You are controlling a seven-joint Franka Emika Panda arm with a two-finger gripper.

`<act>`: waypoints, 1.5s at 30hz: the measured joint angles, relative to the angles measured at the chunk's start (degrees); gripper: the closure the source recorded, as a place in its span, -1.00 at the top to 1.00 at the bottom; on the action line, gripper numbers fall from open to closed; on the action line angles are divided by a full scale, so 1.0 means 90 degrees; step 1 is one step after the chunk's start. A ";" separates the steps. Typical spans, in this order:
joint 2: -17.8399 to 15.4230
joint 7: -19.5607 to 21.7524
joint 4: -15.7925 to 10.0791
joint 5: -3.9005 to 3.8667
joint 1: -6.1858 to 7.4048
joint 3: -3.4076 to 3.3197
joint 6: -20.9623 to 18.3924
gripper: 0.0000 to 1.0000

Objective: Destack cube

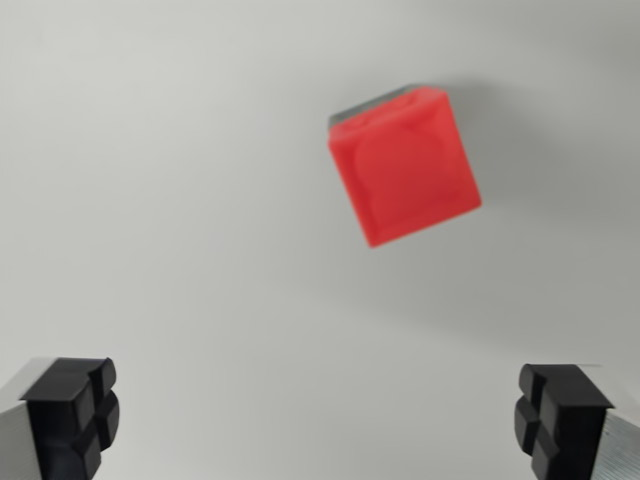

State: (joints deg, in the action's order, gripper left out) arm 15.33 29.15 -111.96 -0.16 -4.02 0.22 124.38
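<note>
In the wrist view we look down on a plain, pale grey surface (pixel 180 200) that fills the whole picture, smooth and unmarked, with a soft shadow lying toward the upper right.

On it we see a red cube (pixel 405 168), sitting in the upper right part of the view, turned at an angle so that its edges run slantwise to the picture's borders. Its top face shows a shallow round hollow. Along its upper left edge a thin grey strip (pixel 372 108) peeks out from beneath it; we cannot tell whether this is a second cube under the red one or only a shaded side. The picture is somewhat blurred, so finer detail escapes us.

At the bottom corners we find the gripper (pixel 320 420), its two black fingertips (pixel 75 415) far apart, one at the wrist view's left and one at the wrist view's right. The jaws stand wide, with nothing between them. The cube lies well apart from both fingertips, nearer the right one's side.
</note>
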 joint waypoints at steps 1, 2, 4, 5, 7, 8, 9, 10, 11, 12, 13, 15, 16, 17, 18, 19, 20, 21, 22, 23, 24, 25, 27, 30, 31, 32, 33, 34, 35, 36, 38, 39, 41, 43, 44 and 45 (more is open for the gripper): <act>0.0047 -0.0124 -0.0001 -0.0003 -0.0013 0.0000 0.0060 1.00; 0.0093 -0.0252 -0.0001 -0.0006 -0.0026 0.0000 0.0118 1.00; 0.0172 -0.0455 -0.0002 -0.0010 -0.0049 0.0000 0.0217 1.00; 0.0231 -0.0609 -0.0001 -0.0012 -0.0065 0.0001 0.0291 1.00; 0.0337 -0.0897 -0.0001 -0.0016 -0.0093 0.0001 0.0423 1.00; 0.0392 -0.1038 0.0000 -0.0017 -0.0109 0.0003 0.0489 1.00; 0.0445 -0.1175 0.0003 -0.0018 -0.0124 0.0005 0.0554 1.00; 0.0499 -0.1315 0.0006 -0.0019 -0.0140 0.0007 0.0615 1.00; 0.0554 -0.1454 0.0011 -0.0020 -0.0156 0.0010 0.0681 1.00; 0.0607 -0.1597 0.0018 -0.0021 -0.0173 0.0014 0.0742 1.00; 0.0636 -0.1676 0.0022 -0.0021 -0.0183 0.0017 0.0774 1.00; 0.0749 -0.1962 0.0046 -0.0023 -0.0221 0.0029 0.0895 1.00; 0.0809 -0.2116 0.0060 -0.0024 -0.0241 0.0035 0.0959 1.00; 0.0875 -0.2269 0.0077 -0.0025 -0.0262 0.0042 0.1022 1.00; 0.0941 -0.2423 0.0097 -0.0026 -0.0284 0.0050 0.1085 1.00; 0.1009 -0.2573 0.0112 -0.0027 -0.0308 0.0059 0.1149 1.00; 0.1076 -0.2721 0.0127 -0.0029 -0.0331 0.0069 0.1212 1.00; 0.1104 -0.2773 0.0133 -0.0029 -0.0340 0.0072 0.1237 1.00; 0.1160 -0.2838 0.0142 -0.0029 -0.0353 0.0074 0.1285 1.00; 0.1207 -0.2876 0.0145 -0.0029 -0.0359 0.0073 0.1333 1.00; 0.1247 -0.2892 0.0145 -0.0029 -0.0360 0.0073 0.1380 1.00; 0.1287 -0.2900 0.0145 -0.0029 -0.0358 0.0073 0.1430 1.00; 0.1379 -0.2906 0.0142 -0.0029 -0.0352 0.0073 0.1531 1.00; 0.1510 -0.2908 0.0142 -0.0029 -0.0349 0.0073 0.1661 1.00; 0.1565 -0.2909 0.0142 -0.0029 -0.0349 0.0073 0.1713 1.00; 0.1619 -0.2909 0.0142 -0.0029 -0.0349 0.0073 0.1763 1.00; 0.1672 -0.2909 0.0142 -0.0029 -0.0349 0.0073 0.1812 1.00; 0.1722 -0.2909 0.0143 -0.0029 -0.0349 0.0072 0.1857 1.00; 0.1768 -0.2909 0.0143 -0.0029 -0.0349 0.0072 0.1906 1.00; 0.1813 -0.2909 0.0145 -0.0029 -0.0349 0.0071 0.1949 1.00; 0.1877 -0.2909 0.0148 -0.0030 -0.0349 0.0071 0.2010 1.00; 0.1915 -0.2909 0.0153 -0.0030 -0.0349 0.0071 0.2045 1.00; 0.1989 -0.2909 0.0165 -0.0031 -0.0348 0.0070 0.2106 1.00; 0.2055 -0.2909 0.0173 -0.0032 -0.0348 0.0069 0.2168 1.00; 0.2083 -0.2909 0.0177 -0.0032 -0.0348 0.0069 0.2191 1.00; 0.2096 -0.2909 0.0179 -0.0033 -0.0348 0.0069 0.2202 1.00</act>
State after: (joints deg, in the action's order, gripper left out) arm 34.19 2.97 -110.35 -0.45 -7.15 0.84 144.20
